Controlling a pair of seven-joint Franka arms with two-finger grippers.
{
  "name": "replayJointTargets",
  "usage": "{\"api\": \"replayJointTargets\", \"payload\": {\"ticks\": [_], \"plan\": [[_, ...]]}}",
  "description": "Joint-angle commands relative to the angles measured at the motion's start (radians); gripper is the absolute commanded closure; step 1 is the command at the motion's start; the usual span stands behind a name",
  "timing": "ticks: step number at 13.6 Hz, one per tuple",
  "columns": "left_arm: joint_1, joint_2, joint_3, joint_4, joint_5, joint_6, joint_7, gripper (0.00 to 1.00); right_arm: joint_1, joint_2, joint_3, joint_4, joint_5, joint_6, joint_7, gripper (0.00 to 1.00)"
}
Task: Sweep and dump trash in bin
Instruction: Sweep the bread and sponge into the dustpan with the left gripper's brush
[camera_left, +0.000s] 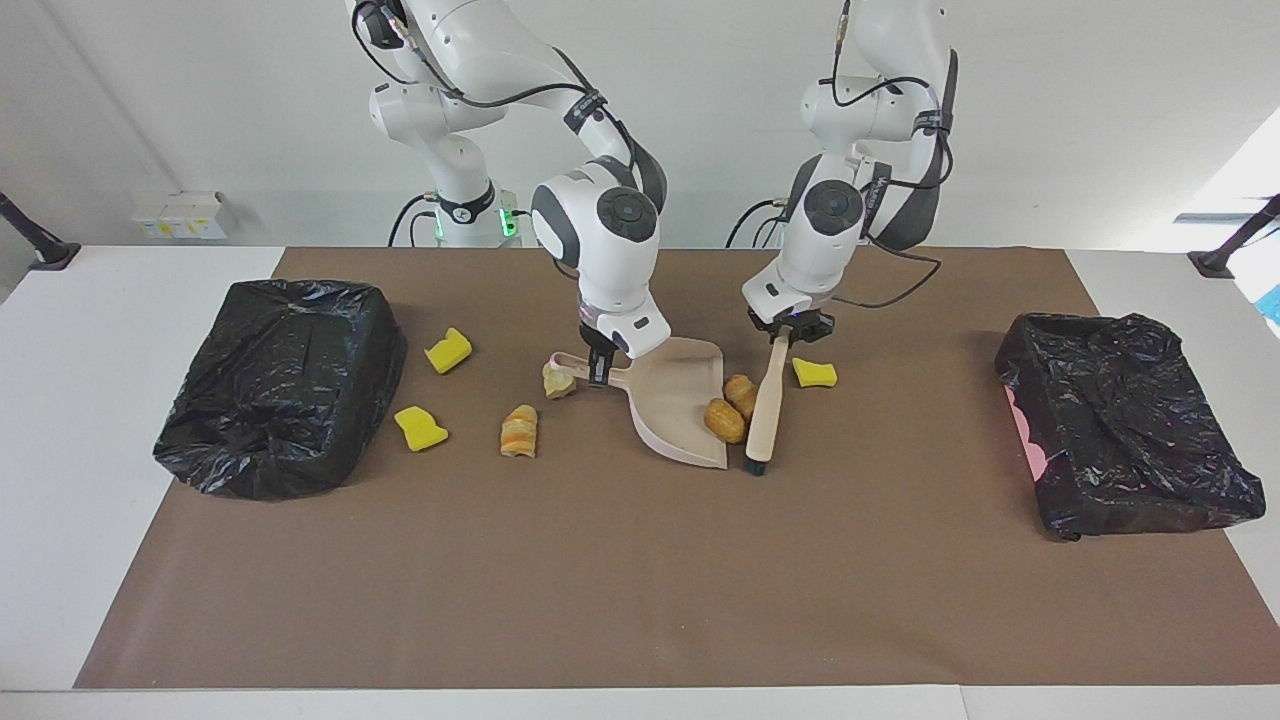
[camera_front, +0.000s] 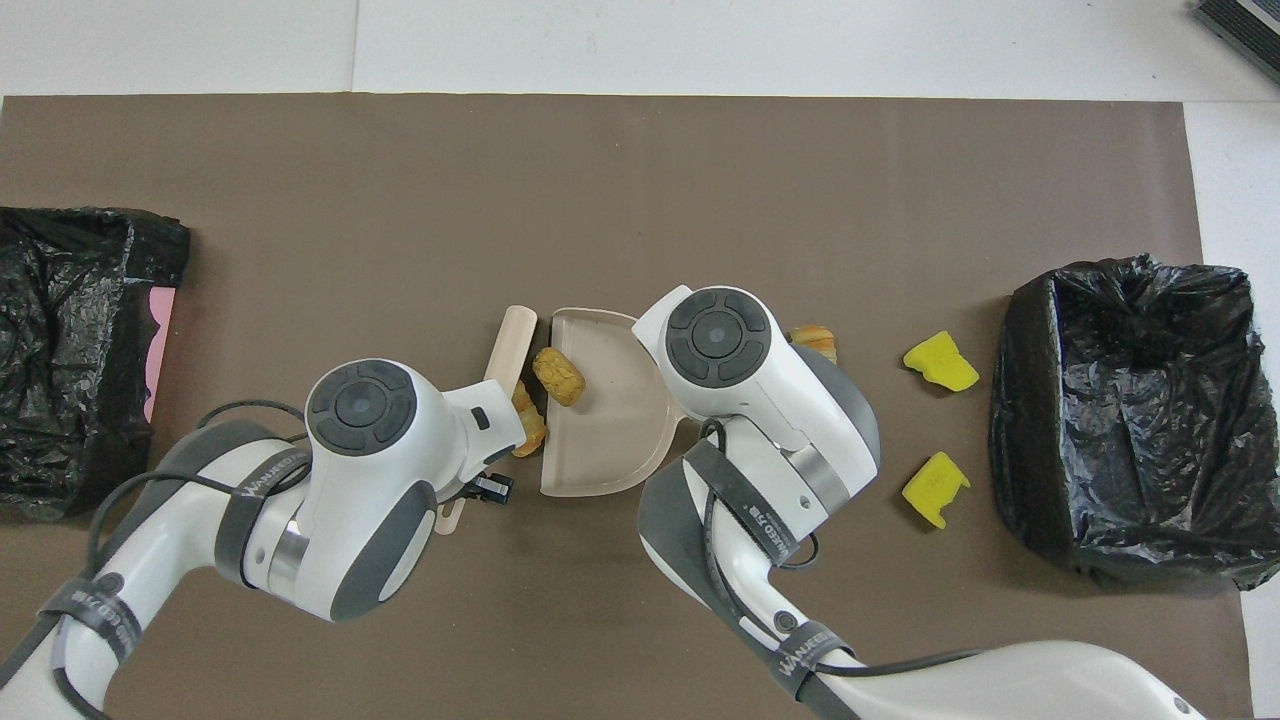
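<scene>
— Where was the trash when you looked?

— Two tan pastry bits were at the dustpan's (camera_left: 680, 400) open edge. One pastry bit (camera_left: 724, 420) lay on the pan's lip; a second pastry bit (camera_left: 741, 394) sat squeezed between that lip and the brush (camera_left: 764, 410). The brush lay right beside the pan on the side toward the left arm's end of the table, bristles on the brown mat (camera_left: 640, 580).

— Who held what?

— The left gripper (camera_left: 790, 338) was clamped shut on the brush handle. The right gripper (camera_left: 598, 372) was clamped on the dustpan's handle, keeping the pan flat on the mat.

— And the rest of the trash?

— A yellow sponge chunk (camera_left: 815, 373) lay beside the brush, on its side away from the pan. By the pan's handle, touching it as far as I could tell, was a third pastry bit (camera_left: 556, 381). A striped pastry bit (camera_left: 519, 431) lay farther from the robots than the handle. Two more yellow chunks, one (camera_left: 448, 350) nearer the robots and one (camera_left: 420, 428) farther from them, lay between the pan and the black-bagged bin (camera_left: 282, 385) at the right arm's end.

— Anything in the way?

— The third pastry bit crowded the handle. A second bagged bin (camera_left: 1125, 435) stood well apart from the pan, at the left arm's end.
</scene>
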Motion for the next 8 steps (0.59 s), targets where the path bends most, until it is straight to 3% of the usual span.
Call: {"api": "replayJointTargets", "payload": {"ticks": [1,3,6,8], "plan": [[-0.008,-0.043,-0.055,-0.033,-0.101,0.014,-0.048,1.0,-0.019,-0.026,0.012,-0.035,-0.022,0.012,0.005,1.0],[-0.008,-0.038,-0.06,-0.018,-0.239,0.013,-0.051,1.0,-0.022,-0.024,0.014,-0.038,-0.022,0.014,0.003,1.0],[-0.003,-0.041,-0.06,0.036,-0.249,-0.054,-0.062,1.0,-0.019,-0.026,0.014,-0.038,-0.022,0.014,0.003,1.0],[0.014,-0.107,-0.049,0.045,-0.249,-0.145,-0.115,1.0,-0.04,-0.018,0.014,-0.038,-0.018,0.031,-0.114,1.0]]}}
